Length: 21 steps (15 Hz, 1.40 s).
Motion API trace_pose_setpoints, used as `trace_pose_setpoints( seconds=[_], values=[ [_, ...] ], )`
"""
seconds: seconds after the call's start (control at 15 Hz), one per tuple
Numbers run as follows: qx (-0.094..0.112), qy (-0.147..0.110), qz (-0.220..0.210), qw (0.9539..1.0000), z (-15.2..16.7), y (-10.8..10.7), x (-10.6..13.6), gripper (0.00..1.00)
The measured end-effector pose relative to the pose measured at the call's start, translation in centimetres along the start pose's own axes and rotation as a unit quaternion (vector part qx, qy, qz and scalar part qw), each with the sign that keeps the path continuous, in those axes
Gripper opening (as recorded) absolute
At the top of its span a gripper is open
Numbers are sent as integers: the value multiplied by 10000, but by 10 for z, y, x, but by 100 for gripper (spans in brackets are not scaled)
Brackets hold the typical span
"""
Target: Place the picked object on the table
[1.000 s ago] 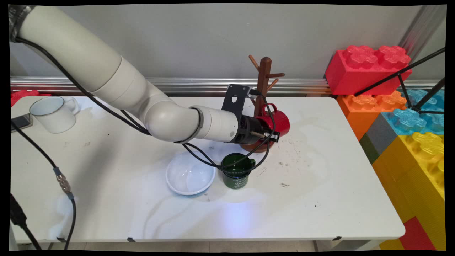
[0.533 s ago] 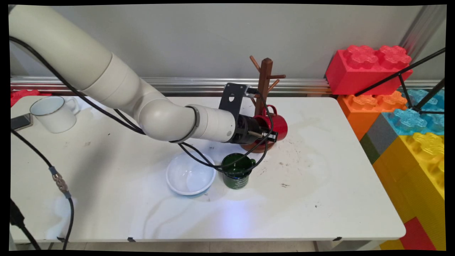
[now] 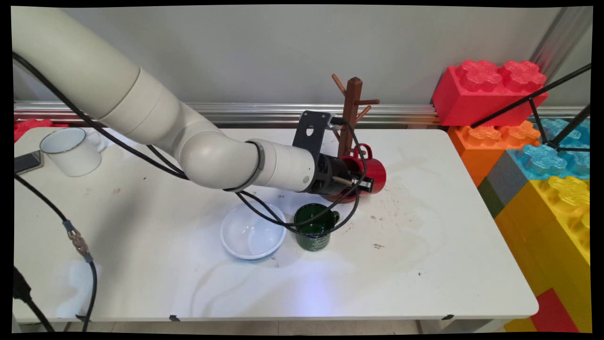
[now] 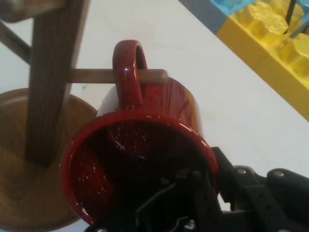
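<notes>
My gripper [image 3: 361, 184] is shut on the rim of a red mug [image 3: 375, 172], which lies on its side just above the table beside a brown wooden mug tree [image 3: 351, 108]. In the hand view one finger is inside the red mug [image 4: 178, 104] and the other is outside its wall, with the gripper [image 4: 210, 179] at the lower right. The mug's handle [image 4: 128, 72] points up and its loop sits on a low peg [image 4: 91, 76] of the tree [image 4: 53, 72]. The arm hides most of the tree's round base in the main view.
A dark green mug [image 3: 314, 231] and a white bowl [image 3: 252, 233] stand just in front of the arm, under its hanging cables. A white mug [image 3: 71, 151] and a phone [image 3: 28, 161] are at the far left. Big toy bricks [image 3: 490, 92] and black tripod rods [image 3: 533, 99] line the right side.
The gripper and the red mug have shifted slightly down and to the right beside the tree, after a small move left. The grip has stayed shut.
</notes>
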Motion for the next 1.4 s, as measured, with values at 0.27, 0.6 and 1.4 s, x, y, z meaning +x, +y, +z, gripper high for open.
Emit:
trace_pose_setpoints(
  seconds=[0.27,0.6,1.4],
  values=[
    [-94,16,-9,10000,-2,8,3,0],
    [-311,-33,-15,9995,-6,25,3,0],
    [-676,-213,177,9973,-26,56,10,0]
  ],
)
